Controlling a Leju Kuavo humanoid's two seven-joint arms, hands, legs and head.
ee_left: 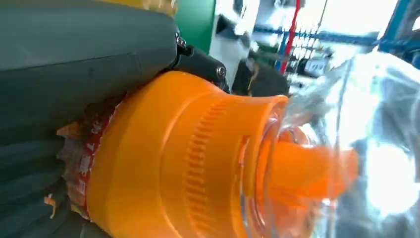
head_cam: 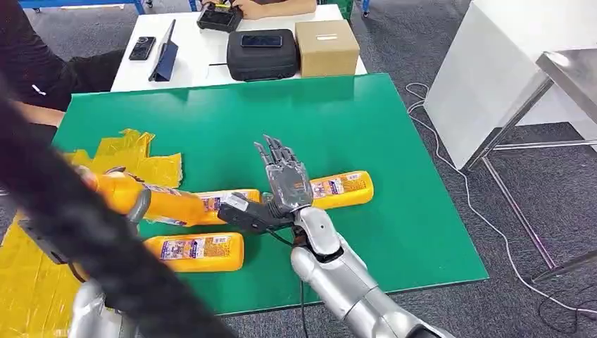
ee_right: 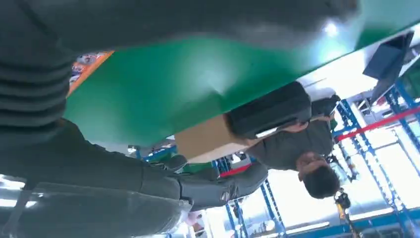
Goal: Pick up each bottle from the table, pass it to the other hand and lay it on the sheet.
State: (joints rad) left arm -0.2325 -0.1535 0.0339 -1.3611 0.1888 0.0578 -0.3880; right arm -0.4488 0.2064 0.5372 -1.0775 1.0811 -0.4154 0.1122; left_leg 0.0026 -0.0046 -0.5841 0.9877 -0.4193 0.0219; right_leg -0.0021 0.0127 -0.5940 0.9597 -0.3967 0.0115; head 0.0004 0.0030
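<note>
Over the green worktop (head_cam: pixel 394 141), the left hand (head_cam: pixel 137 204) grips an orange plastic bottle (head_cam: pixel 151 199); bring it squarely onto the yellow sheet, away from the right hand (head_cam: pixel 285 179), whose fingers are spread, before releasing.

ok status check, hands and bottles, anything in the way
Left hand holds an orange bottle. Right hand open, fingers spread, beside it. Three bottles lying on the green table. A blurred dark bar blocks the front view over the left hand.

Left hand (head_cam: pixel 134 204) mostly hidden behind a blurred dark bar (head_cam: pixel 77 232), held bottle (head_cam: pixel 151 201) half covered, sheet (head_cam: pixel 134 158) cut off at the edge, bottle's cap (ee_left: pixel 297 168) blurred close up.
</note>
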